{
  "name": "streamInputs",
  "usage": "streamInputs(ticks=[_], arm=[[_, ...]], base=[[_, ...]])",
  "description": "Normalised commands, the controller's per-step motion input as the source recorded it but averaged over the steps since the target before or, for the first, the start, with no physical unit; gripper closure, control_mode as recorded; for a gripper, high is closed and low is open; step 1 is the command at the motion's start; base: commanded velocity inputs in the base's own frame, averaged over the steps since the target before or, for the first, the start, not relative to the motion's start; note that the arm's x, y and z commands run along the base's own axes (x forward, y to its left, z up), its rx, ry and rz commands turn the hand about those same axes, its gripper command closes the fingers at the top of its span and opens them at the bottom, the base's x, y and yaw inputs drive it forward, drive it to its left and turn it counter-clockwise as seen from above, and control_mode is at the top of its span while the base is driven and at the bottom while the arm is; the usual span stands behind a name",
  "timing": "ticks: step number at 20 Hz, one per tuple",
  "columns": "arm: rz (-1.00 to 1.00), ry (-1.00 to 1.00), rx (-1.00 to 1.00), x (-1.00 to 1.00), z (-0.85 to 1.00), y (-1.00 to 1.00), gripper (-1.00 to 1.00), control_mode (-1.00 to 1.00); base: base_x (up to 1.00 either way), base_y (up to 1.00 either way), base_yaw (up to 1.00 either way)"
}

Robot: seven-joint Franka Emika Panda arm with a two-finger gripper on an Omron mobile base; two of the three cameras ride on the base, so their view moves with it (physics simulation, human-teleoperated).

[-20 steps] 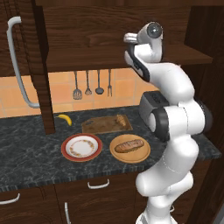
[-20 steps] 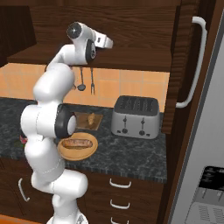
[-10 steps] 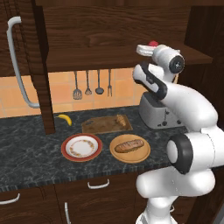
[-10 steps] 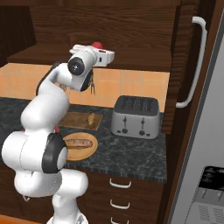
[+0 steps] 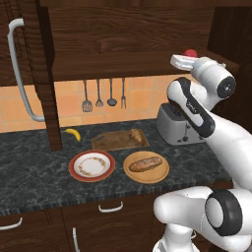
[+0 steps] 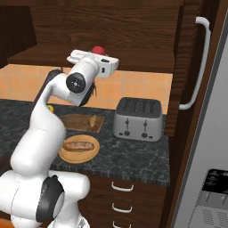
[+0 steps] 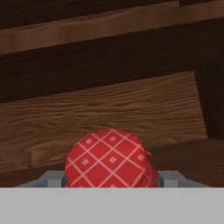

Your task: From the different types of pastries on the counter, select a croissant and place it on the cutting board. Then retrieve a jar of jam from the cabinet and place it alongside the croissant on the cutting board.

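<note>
Gripper (image 7: 109, 186) fingers flank the squat red-lidded jar of jam (image 7: 109, 159), though whether they have clamped it I cannot tell. It sits high at the dark wood-grain cabinet (image 5: 128, 37) shelf (croissant (image 5: 134, 134) already on the brown wooden cutting board (image 5: 115, 142)). Best: confirm grip, withdraw level, then descend.
</note>
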Motion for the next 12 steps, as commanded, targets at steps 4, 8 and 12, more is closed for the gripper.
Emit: streamInputs(ticks=[4,8,12], arm=[[-0.01,0.14,0.08,-1.00,0.04,0.01,1.00,-1.00],[0.00,0.34,0.04,-0.85,-0.07,0.61,1.00,-1.00],[0.03,0.40,0.04,-0.76,-0.25,0.79,1.00,-1.00]], base=[[0.00,0.00,0.00],[0.00,0.00,0.00],[0.00,0.00,0.00]])
